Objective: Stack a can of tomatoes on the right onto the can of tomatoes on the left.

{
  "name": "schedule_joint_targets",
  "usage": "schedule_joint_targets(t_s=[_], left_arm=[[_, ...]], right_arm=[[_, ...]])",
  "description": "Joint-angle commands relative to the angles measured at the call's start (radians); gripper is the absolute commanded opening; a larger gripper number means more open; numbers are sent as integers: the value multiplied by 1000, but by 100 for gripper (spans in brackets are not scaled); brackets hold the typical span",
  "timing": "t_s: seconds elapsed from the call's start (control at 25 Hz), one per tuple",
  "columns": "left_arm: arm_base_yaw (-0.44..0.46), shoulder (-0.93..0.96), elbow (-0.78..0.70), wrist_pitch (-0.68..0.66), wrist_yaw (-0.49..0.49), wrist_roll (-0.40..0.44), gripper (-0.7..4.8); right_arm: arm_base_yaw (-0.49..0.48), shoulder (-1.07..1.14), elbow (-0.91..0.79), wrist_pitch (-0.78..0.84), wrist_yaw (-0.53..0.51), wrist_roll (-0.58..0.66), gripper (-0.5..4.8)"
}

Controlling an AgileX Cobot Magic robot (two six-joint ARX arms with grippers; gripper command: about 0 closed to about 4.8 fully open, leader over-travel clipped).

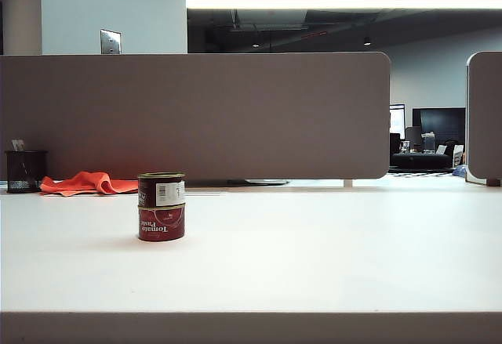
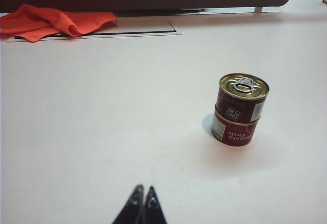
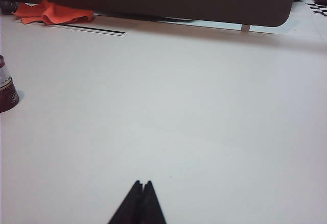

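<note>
Cans sit stacked left of centre on the white table (image 1: 329,258): the upper tomato can (image 1: 161,190) rests squarely on the lower tomato can (image 1: 161,223), both upright. Behind them, farther left, lies an orange cloth (image 1: 85,182) beside a dark cup (image 1: 25,171), possibly a pen holder. The left gripper (image 2: 143,189) and right gripper (image 3: 142,183) hover above bare tabletop, fingertips pressed together, holding nothing, well apart from the stack.

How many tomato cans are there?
2. The bottom can stands on the white table; the top can sits stacked on it. Both grippers, left gripper and right gripper, are shut, away from them.
</note>
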Motion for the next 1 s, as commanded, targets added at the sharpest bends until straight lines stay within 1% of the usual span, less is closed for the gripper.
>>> schedule_joint_targets(t_s=[0.04, 0.16, 0.24, 0.36, 0.52, 1.0], left_arm=[[0, 0, 3, 10, 6, 20, -5], [0, 0, 3, 17, 5, 26, -5], [0, 0, 3, 38, 5, 3, -5], [0, 0, 4, 55, 5, 3, -5], [0, 0, 4, 54, 1, 3, -5], [0, 0, 4, 53, 2, 3, -5]], right_arm=[[0, -2, 1, 20, 2, -2, -1], [0, -2, 1, 17, 2, -2, -1], [0, -2, 1, 22, -1, -2, -1], [0, -2, 4, 29, -3, -2, -1], [1, -2, 4, 70, -70, -2, -1], [0, -2, 4, 50, -69, -2, -1]])
